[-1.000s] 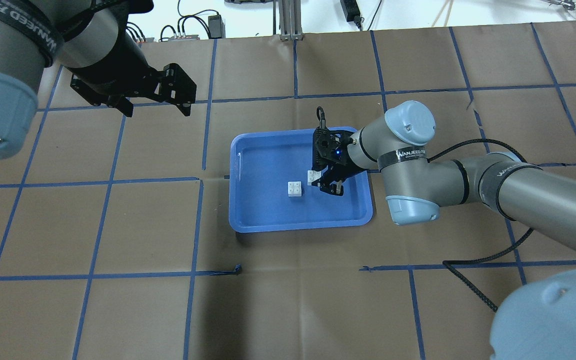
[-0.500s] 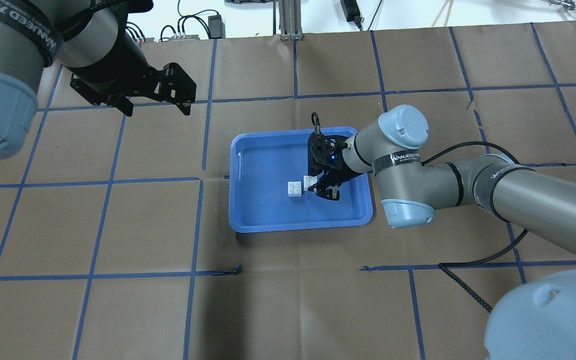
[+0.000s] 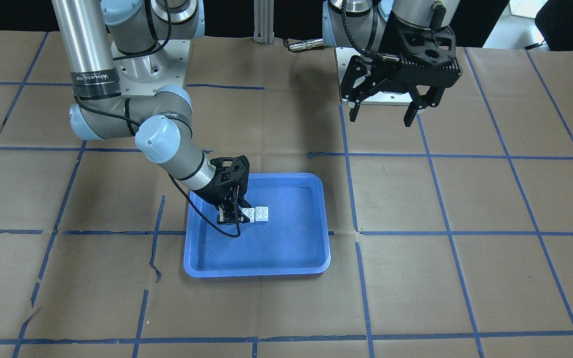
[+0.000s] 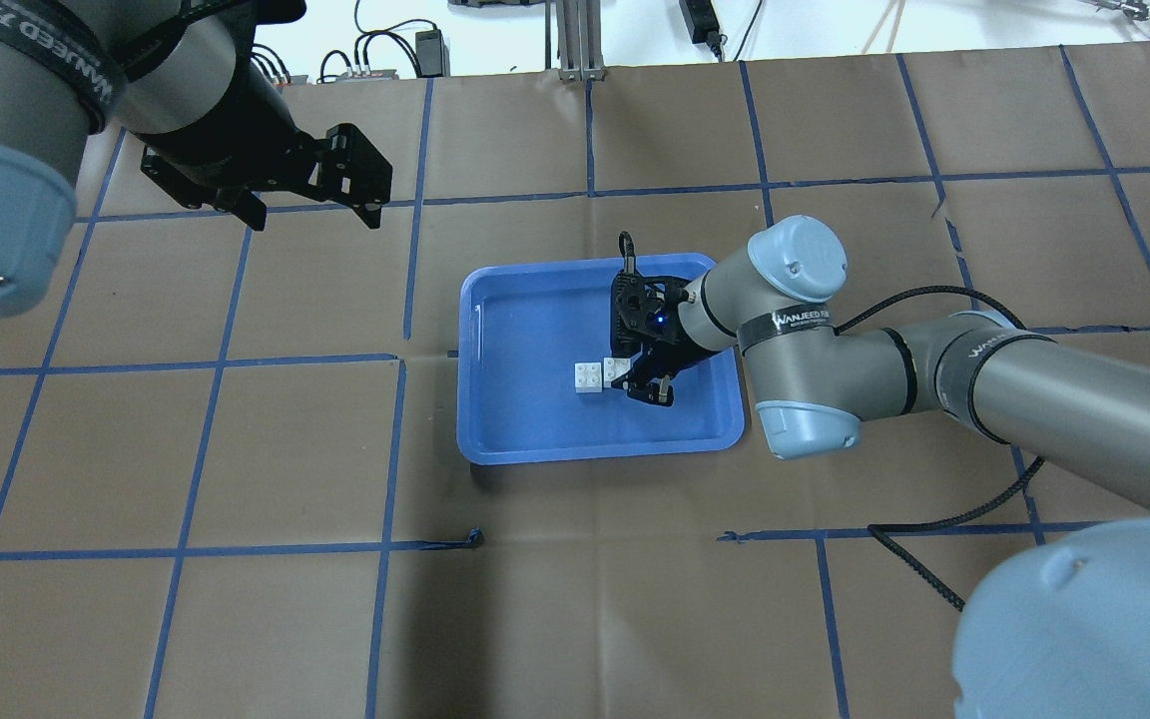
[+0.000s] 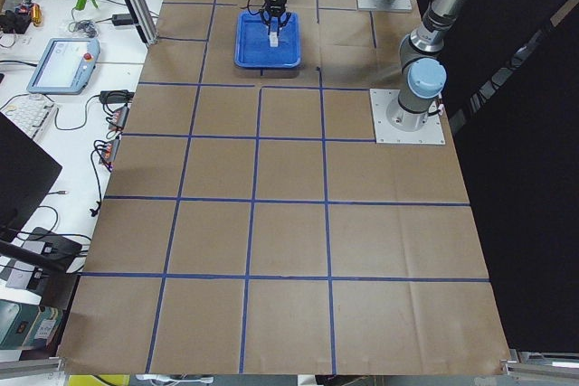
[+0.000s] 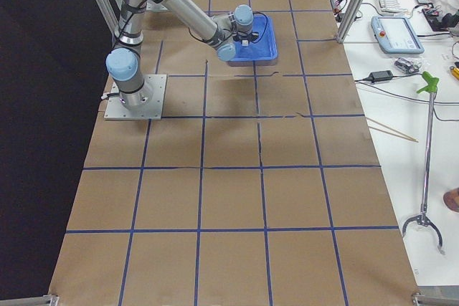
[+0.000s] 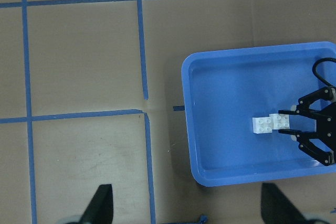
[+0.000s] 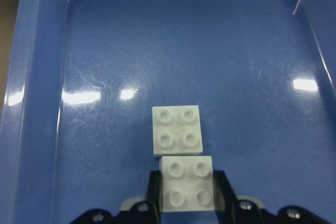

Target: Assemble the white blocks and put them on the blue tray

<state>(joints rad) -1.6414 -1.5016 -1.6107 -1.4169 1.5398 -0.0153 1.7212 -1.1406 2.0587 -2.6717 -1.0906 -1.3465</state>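
The blue tray (image 4: 535,320) lies mid-table. One white block (image 4: 589,377) sits studs up on its floor. My right gripper (image 4: 627,371) is low inside the tray, shut on the second white block (image 4: 617,367), held studs up right beside the first. In the right wrist view the held block (image 8: 187,183) sits between my fingers (image 8: 220,188), its edge against the loose block (image 8: 177,136); I cannot tell if they touch. My left gripper (image 4: 313,222) is open and empty, high over the table, far from the tray.
Brown paper with blue tape lines covers the table (image 4: 236,449). The tray's raised rim (image 3: 256,272) surrounds the blocks. A black cable (image 4: 934,519) trails from the right arm. Cables and devices lie beyond the table's far edge (image 4: 415,50).
My right gripper has carried its white block left across the tray, closing the gap to the loose block. The left arm has not moved.
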